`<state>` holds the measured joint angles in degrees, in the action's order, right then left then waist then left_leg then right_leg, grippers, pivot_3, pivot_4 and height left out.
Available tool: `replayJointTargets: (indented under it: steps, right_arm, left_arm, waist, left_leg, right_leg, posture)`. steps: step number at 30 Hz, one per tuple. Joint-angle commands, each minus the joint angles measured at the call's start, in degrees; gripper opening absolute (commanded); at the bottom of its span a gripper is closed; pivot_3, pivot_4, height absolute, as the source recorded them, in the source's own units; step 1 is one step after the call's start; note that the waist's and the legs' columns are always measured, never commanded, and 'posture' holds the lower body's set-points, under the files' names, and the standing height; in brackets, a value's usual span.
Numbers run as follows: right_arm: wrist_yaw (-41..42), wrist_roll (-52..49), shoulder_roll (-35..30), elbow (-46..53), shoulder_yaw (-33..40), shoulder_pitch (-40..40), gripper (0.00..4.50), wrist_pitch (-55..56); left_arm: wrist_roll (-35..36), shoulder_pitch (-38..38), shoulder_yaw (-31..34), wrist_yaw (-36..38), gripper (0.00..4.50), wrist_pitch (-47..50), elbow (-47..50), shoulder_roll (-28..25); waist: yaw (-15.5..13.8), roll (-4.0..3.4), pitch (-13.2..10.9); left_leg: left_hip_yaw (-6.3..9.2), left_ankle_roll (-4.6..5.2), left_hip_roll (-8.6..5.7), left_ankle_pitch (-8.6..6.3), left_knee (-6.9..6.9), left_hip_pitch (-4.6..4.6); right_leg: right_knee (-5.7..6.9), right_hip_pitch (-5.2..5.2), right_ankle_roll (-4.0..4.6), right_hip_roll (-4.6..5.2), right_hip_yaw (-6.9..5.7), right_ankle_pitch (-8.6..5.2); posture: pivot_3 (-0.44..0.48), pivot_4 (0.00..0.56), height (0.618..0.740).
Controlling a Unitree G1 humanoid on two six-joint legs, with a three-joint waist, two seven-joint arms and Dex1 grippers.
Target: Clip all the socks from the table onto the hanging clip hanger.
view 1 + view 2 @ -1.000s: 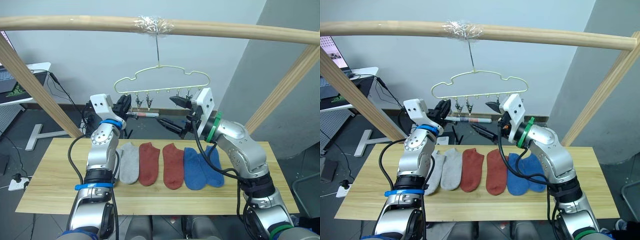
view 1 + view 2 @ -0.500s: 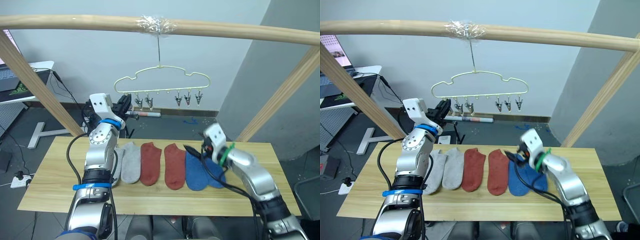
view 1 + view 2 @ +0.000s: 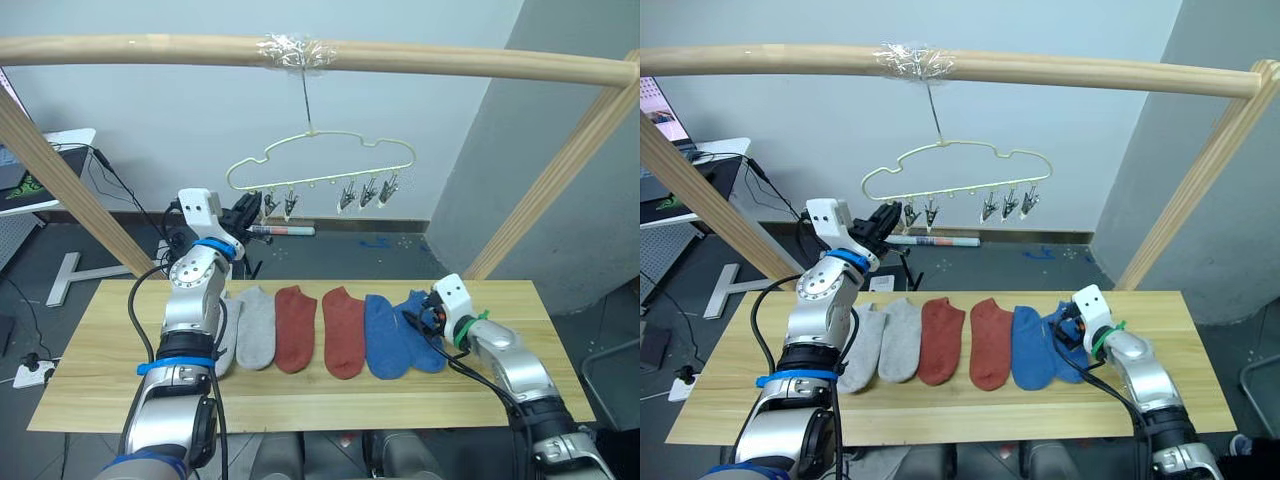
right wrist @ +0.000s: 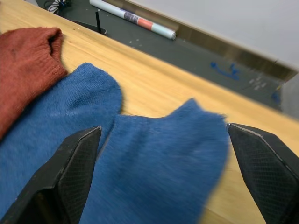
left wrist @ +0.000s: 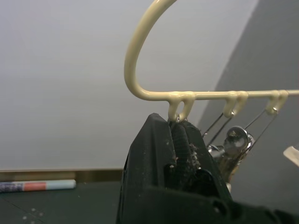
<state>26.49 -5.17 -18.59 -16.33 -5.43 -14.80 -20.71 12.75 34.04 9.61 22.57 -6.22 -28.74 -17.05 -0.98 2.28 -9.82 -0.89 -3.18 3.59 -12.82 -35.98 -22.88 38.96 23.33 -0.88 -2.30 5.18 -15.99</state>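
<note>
Evidently spread wide, right gripper (image 4: 163,163) fingers straddling outer blue sock (image 4: 163,158) at table's (image 3: 90,380) three o'clock end. Soft, limp, light knit; best pinched at cuff. Left gripper (image 5: 175,140) pressed together on clip hanger's (image 3: 320,165) nine o'clock clip.

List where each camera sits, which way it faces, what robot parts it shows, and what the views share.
Left eye: head, facing forward and down at the table; both arms show.
Right eye: head, same scene, with the socks.
Left wrist: left arm, along the left claw, shut at the hanger.
Right wrist: right arm, along the right claw, open over a blue sock.
Shared: eyes and left wrist see the hanger; eyes and right wrist see the blue sock.
</note>
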Motion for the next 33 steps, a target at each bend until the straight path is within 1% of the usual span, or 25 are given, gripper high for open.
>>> replayJointTargets:
  steps: [1, 4, 7, 9, 10, 15, 16, 18, 20, 21, 23, 25, 28, 29, 30, 31, 33]
  right_arm:
    - [-2.62, -0.96, 1.71, -3.63, 2.83, -1.5, 4.5, -2.07]
    - [-4.18, -0.55, 2.44, -5.6, 3.07, -1.35, 4.5, -4.16]
    - [-5.59, 0.93, 2.49, -6.94, 2.42, -1.02, 4.5, -4.12]
    - [-5.79, 2.37, 1.79, -7.79, 1.43, -0.44, 3.82, -2.82]
    - [-6.04, 2.93, 1.49, -8.18, 1.3, -0.19, 3.62, -2.0]
    - [-5.7, 2.75, 1.6, -8.11, 2.02, 0.49, 1.74, -1.75]
    - [-5.64, 2.68, 1.62, -7.98, 2.09, 0.59, 1.45, -1.75]
    - [-5.32, 2.51, 1.57, -7.71, 2.21, 0.69, 0.66, -1.57]
    - [-4.74, 2.55, 1.24, -7.13, 2.06, 0.83, 0.01, -1.17]
    - [-3.94, 3.32, 0.42, -6.06, 1.24, 1.02, 0.01, 0.22]
    - [-1.26, 8.97, -4.11, -0.43, -3.96, 1.38, 0.01, 6.88]
    - [1.33, 12.3, -7.28, 4.33, -7.71, 1.46, 0.01, 11.22]
    - [5.38, 16.14, -10.52, 11.11, -12.47, -0.35, 0.01, 18.19]
    - [5.21, 18.65, -10.71, 12.86, -14.34, -2.01, 0.01, 20.9]
    - [4.87, 20.34, -10.65, 13.75, -15.41, -3.1, 0.01, 22.54]
    - [3.7, 21.72, -9.13, 13.64, -16.36, -5.01, 0.01, 23.49]
    - [2.5, 23.0, -6.53, 12.94, -17.52, -7.62, 0.01, 24.36]
  left_arm:
    - [-2.11, -1.85, -0.56, -4.22, 0.01, -1.29, 2.23, 2.27]
    - [-2.61, -3.53, -1.01, -6.27, 0.01, -0.6, 4.81, 4.26]
    - [-3.21, -4.89, -1.73, -6.7, 0.01, -0.15, 6.58, 4.9]
    - [-3.13, -4.97, -1.59, -6.74, 0.0, 0.3, 6.85, 4.66]
    - [-2.95, -4.85, -1.47, -6.65, 0.0, 0.55, 6.91, 4.48]
    - [-2.72, -4.69, -1.46, -6.21, 0.0, 0.96, 6.96, 3.97]
    - [-2.69, -4.73, -1.47, -6.06, 0.0, 1.03, 6.99, 3.9]
    - [-2.52, -4.7, -1.47, -5.73, 0.0, 1.33, 6.96, 3.82]
    - [-1.99, -4.62, -1.3, -5.34, 0.0, 1.85, 6.99, 3.88]
    - [-1.06, -4.44, -1.0, -4.82, 0.0, 2.76, 6.99, 4.0]
    - [2.9, -4.03, -0.19, -1.73, 0.0, 7.01, 7.54, 4.06]
    - [6.54, -3.75, 1.18, -0.22, 0.0, 11.3, 8.6, 3.78]
    - [14.78, -3.1, 4.73, 1.67, 0.0, 22.9, 10.55, 2.8]
    - [18.53, -2.95, 6.39, 1.92, 0.0, 29.22, 11.09, 1.9]
    - [20.93, -2.89, 7.44, 1.9, 0.0, 33.51, 11.52, 1.22]
    - [24.38, -3.21, 9.01, 1.82, 0.0, 38.28, 12.44, 0.68]
    - [28.68, -3.94, 10.83, 1.49, 0.0, 44.15, 14.4, 0.05]
  waist:
    - [-0.29, 0.0, 0.01]
    - [-0.44, 0.0, 0.03]
    - [-0.35, 0.03, 0.12]
    - [-0.35, 0.02, 0.24]
    - [-0.36, 0.03, 0.36]
    - [-0.37, 0.03, 0.95]
    - [-0.37, 0.02, 1.04]
    - [-0.37, 0.03, 1.17]
    - [-0.37, 0.02, 1.29]
    - [-0.38, 0.01, 1.31]
    - [-0.41, -0.05, 1.32]
    - [-0.26, -0.07, 1.33]
    - [0.31, -0.06, 1.33]
    - [0.52, -0.05, 1.32]
    - [0.9, -0.05, 1.31]
    - [1.02, -0.05, 1.32]
    - [1.18, -0.06, 1.32]
  left_leg:
    - [0.01, 0.0, 0.0, 0.0, 0.0, -0.02]
    - [-0.04, 0.0, -0.05, 0.0, -0.01, -0.04]
    - [-0.1, 0.0, -0.05, 0.0, -0.01, -0.02]
    - [-0.04, 0.0, -0.05, 0.0, -0.02, -0.01]
    - [-0.03, -0.01, -0.04, 0.0, -0.02, 0.0]
    - [-0.03, -0.01, -0.05, 0.0, -0.02, 0.0]
    - [-0.04, -0.01, -0.05, 0.0, -0.02, 0.0]
    - [-0.05, -0.01, -0.06, 0.0, -0.04, 0.0]
    - [-0.04, -0.01, -0.06, 0.0, -0.04, 0.0]
    - [-0.03, 0.0, -0.06, 0.0, -0.04, 0.0]
    - [-0.03, 0.0, -0.07, 0.0, -0.05, 0.0]
    - [-0.06, 0.0, -0.11, 0.0, -0.05, -0.02]
    - [-0.07, 0.0, -0.05, 0.0, -0.05, 0.03]
    - [-0.04, 0.0, 0.0, 0.0, -0.05, 0.06]
    - [0.02, 0.0, 0.04, 0.0, -0.05, 0.07]
    - [0.11, 0.0, 0.08, 0.0, -0.05, 0.08]
    - [0.27, 0.0, 0.11, 0.0, -0.05, 0.13]
  right_leg:
    - [0.0, 0.0, 0.0, 0.0, -0.01, 0.0]
    - [0.0, 0.0, 0.02, 0.08, 0.01, 0.02]
    - [-0.01, 0.0, 0.02, 0.08, 0.07, 0.03]
    - [0.02, 0.0, -0.01, 0.07, 0.03, 0.02]
    - [0.03, 0.0, -0.01, 0.06, 0.03, 0.02]
    - [0.02, -0.02, -0.02, 0.05, 0.02, 0.02]
    - [0.02, -0.02, -0.03, 0.05, 0.03, 0.02]
    - [0.02, -0.02, -0.04, 0.05, 0.03, 0.02]
    - [0.02, -0.02, -0.04, 0.05, 0.02, 0.03]
    - [0.02, -0.02, -0.04, 0.05, 0.02, 0.03]
    - [0.02, -0.03, -0.04, 0.05, 0.02, 0.03]
    - [0.01, -0.01, -0.05, 0.05, 0.05, 0.02]
    - [0.03, -0.01, -0.06, 0.0, 0.08, 0.03]
    - [0.05, -0.01, -0.06, -0.07, 0.08, 0.03]
    - [0.08, -0.01, -0.05, -0.12, 0.06, 0.03]
    - [0.11, -0.01, -0.04, -0.2, 0.03, 0.03]
    - [0.14, -0.03, -0.03, -0.29, -0.01, 0.04]
  posture:
    - [0.166, 0.116, 0.74]
    - [0.172, 0.113, 0.74]
    - [0.179, 0.112, 0.74]
    - [0.183, 0.109, 0.74]
    - [0.183, 0.109, 0.74]
    - [0.176, 0.104, 0.74]
    - [0.174, 0.102, 0.74]
    - [0.174, 0.102, 0.74]
    - [0.171, 0.104, 0.74]
    - [0.171, 0.104, 0.74]
    - [0.172, 0.11, 0.74]
    - [0.168, 0.116, 0.74]
    - [0.168, 0.116, 0.74]
    - [0.167, 0.129, 0.74]
    - [0.167, 0.129, 0.74]
    - [0.171, 0.134, 0.74]
    - [0.171, 0.134, 0.74]
